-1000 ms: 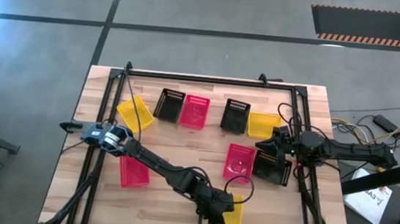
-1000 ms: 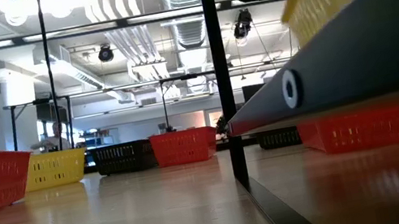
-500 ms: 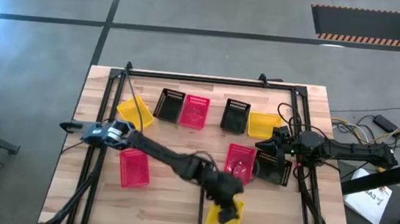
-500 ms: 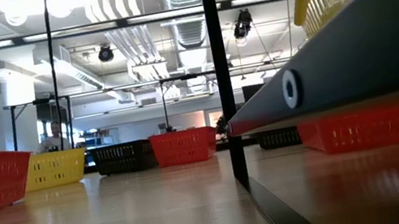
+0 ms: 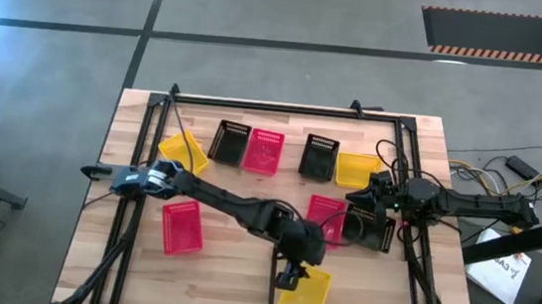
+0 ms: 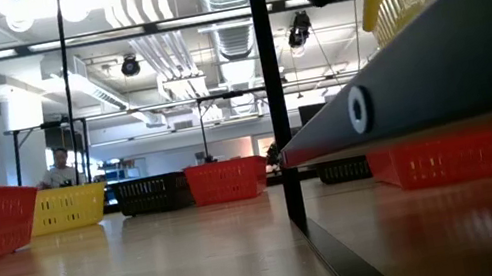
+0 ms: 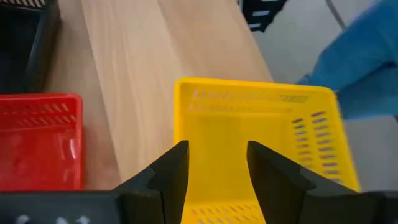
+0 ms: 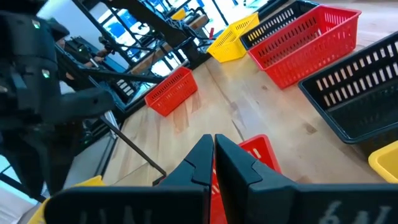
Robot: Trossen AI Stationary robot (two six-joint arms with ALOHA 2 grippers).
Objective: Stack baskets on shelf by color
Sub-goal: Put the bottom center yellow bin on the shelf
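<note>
My left gripper [image 5: 291, 272] hangs at lower centre of the high view, fingers apart over the near wall of the yellow basket [image 5: 303, 297], gripping nothing. That basket sits on the shelf [image 5: 227, 298] by the bottom table edge. A careless move could catch the wall and drag it off. My right gripper [image 5: 354, 196], pinched together, waits at right by a black basket [image 5: 367, 227].

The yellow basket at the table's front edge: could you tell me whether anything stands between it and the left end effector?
Nothing visible does. The left end effector hangs directly above the yellow basket, its open fingers over the basket's near wall. The nearest red basket lies off to one side.
</note>
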